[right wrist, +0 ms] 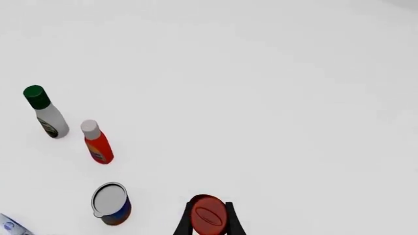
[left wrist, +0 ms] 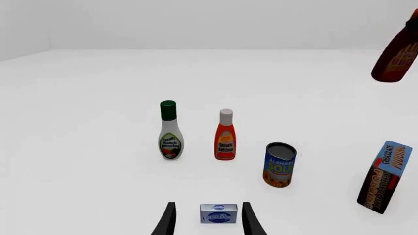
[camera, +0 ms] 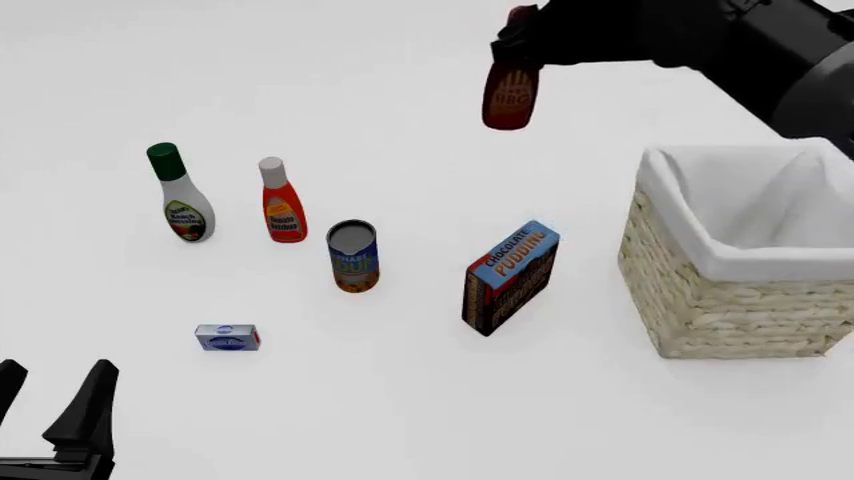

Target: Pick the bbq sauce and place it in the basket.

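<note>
Chocolate pudding box (camera: 509,277) stands below lifted "BBQ" bottle (camera: 511,97).

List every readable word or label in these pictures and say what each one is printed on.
"BBQ": dark red-brown bbq sauce bottle held in the right gripper.
"CHOCOLATE PUDDING": blue and brown pudding box.
"Tomato Ketchup": red-orange bottle with white cap.
"Ranch Dressing": white bottle with green cap.
"ALPHA... SOUP", partly readable: blue soup can.
Small blue-white box: text blurred.
</note>
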Controlling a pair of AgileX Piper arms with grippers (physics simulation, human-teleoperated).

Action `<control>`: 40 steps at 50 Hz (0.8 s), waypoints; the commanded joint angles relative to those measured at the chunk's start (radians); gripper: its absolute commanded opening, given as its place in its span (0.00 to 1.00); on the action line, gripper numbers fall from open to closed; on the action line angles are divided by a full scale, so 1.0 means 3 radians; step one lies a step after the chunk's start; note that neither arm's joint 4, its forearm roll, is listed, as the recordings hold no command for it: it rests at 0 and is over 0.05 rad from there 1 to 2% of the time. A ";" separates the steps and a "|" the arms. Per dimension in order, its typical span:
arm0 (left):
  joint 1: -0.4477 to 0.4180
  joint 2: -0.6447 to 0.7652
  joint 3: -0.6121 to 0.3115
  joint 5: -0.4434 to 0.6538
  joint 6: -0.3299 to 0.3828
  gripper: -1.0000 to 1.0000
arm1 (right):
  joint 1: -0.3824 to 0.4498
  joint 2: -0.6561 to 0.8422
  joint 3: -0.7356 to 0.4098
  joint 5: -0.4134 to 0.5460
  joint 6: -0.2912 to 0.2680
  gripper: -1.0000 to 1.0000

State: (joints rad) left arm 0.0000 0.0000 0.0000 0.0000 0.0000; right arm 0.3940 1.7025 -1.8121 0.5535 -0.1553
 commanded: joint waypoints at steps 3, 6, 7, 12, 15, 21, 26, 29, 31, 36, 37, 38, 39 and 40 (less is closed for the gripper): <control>0.0000 0.0000 0.0000 0.0000 0.0000 1.00 | -0.0196 -0.0359 0.0267 -0.0033 0.0011 0.00; 0.0000 0.0000 0.0000 0.0000 0.0000 1.00 | -0.0234 -0.0430 0.0313 -0.0028 0.0011 0.00; 0.0000 0.0000 0.0000 0.0000 0.0000 1.00 | -0.0234 -0.0430 0.0313 -0.0028 0.0011 0.00; 0.0000 0.0000 0.0000 0.0000 0.0000 1.00 | -0.0302 -0.0545 0.0361 0.0002 -0.0002 0.00; 0.0000 0.0000 0.0000 0.0000 0.0000 1.00 | -0.0348 -0.0602 0.0384 0.0011 -0.0007 0.00; 0.0000 0.0000 0.0000 0.0000 0.0000 1.00 | -0.0439 -0.0716 0.0448 0.0022 -0.0015 0.00; 0.0000 0.0000 0.0000 0.0000 0.0000 1.00 | -0.0518 -0.0805 0.0516 0.0009 -0.0072 0.00; 0.0000 0.0000 0.0000 0.0000 0.0000 1.00 | -0.0590 -0.0867 0.0561 0.0013 -0.0068 0.00; 0.0000 0.0000 0.0000 0.0000 0.0000 1.00 | -0.0628 -0.0912 0.0605 0.0010 -0.0077 0.00; 0.0000 0.0000 0.0000 0.0000 0.0000 1.00 | -0.0689 -0.1020 0.0701 0.0017 -0.0081 0.00; 0.0000 0.0000 0.0000 0.0000 0.0000 1.00 | -0.0705 -0.1042 0.0719 0.0021 -0.0081 0.00; 0.0000 0.0000 0.0000 0.0000 0.0000 1.00 | -0.0724 -0.1060 0.0734 0.0022 -0.0084 0.00; 0.0000 0.0000 0.0000 0.0000 0.0000 1.00 | -0.0738 -0.1082 0.0754 0.0024 -0.0090 0.00; 0.0000 0.0000 0.0000 0.0000 0.0000 1.00 | -0.0755 -0.1101 0.0766 0.0028 -0.0088 0.00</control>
State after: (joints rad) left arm 0.0000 0.0000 0.0000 0.0000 0.0000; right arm 0.2123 1.4361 -1.6222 0.5604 -0.1875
